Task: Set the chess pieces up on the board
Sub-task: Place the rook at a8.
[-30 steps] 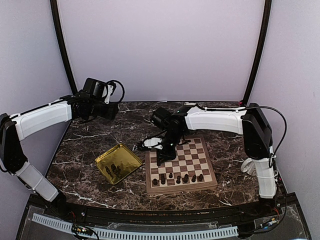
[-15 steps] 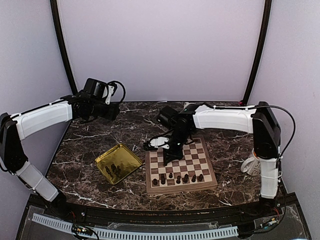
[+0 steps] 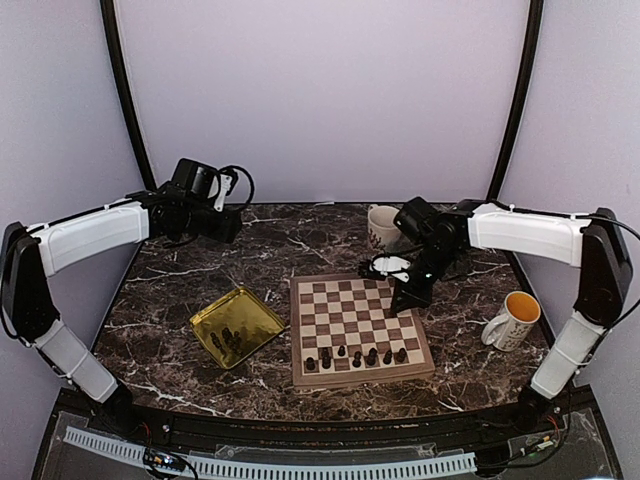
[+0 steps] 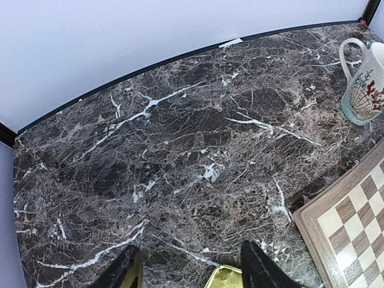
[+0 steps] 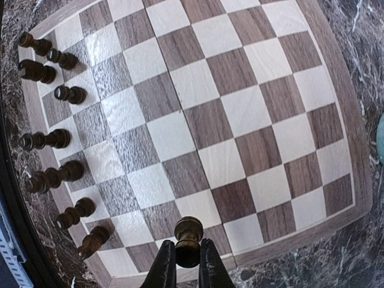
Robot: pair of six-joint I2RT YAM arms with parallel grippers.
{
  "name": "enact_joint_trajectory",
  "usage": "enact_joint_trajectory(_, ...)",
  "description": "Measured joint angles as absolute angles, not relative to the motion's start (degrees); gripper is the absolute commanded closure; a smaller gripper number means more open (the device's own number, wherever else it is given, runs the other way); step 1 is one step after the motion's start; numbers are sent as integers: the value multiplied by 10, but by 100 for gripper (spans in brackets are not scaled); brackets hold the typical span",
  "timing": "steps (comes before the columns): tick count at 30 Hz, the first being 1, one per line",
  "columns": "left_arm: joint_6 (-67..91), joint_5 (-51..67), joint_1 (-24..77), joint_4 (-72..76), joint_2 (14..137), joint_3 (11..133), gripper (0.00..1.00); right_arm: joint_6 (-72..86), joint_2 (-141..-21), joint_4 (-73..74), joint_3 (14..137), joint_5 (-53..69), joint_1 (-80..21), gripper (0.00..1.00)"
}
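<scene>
The chequered wooden board [image 3: 362, 378] lies at the table's middle. Several dark chess pieces [image 3: 355, 355] stand along its near rows, and more pieces [image 3: 228, 340] lie in the gold tray [image 3: 205, 318]. My right gripper [image 3: 408, 296] hangs over the middle of the board's right edge. In the right wrist view this gripper [image 5: 187, 265] is shut on a dark chess piece [image 5: 188, 239] above the board's edge squares [image 5: 210, 120]; the standing pieces [image 5: 45, 139] line the left side. My left gripper [image 3: 225, 222] is raised at the far left. It [image 4: 192, 273] is open and empty over bare marble.
A patterned white mug [image 3: 381, 225] stands behind the board and appears in the left wrist view as the mug [image 4: 366, 78]. A white mug with a yellow inside [image 3: 512, 320] stands to the board's right. A corner of the gold tray [image 4: 225, 279] and of the board [image 4: 348, 222] show below my left gripper.
My right arm has swung from the board's left half to the middle of its right edge, carrying the piece. That uncovered both mugs. The left arm has barely moved.
</scene>
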State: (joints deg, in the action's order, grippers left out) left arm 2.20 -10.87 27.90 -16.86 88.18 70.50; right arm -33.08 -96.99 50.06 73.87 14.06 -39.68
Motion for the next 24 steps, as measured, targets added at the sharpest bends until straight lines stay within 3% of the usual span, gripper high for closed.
enact_joint_trajectory(24, 22, -97, 279, -181, 906, 714, 43, -368, -792, 505, 525, 153, -412, 91)
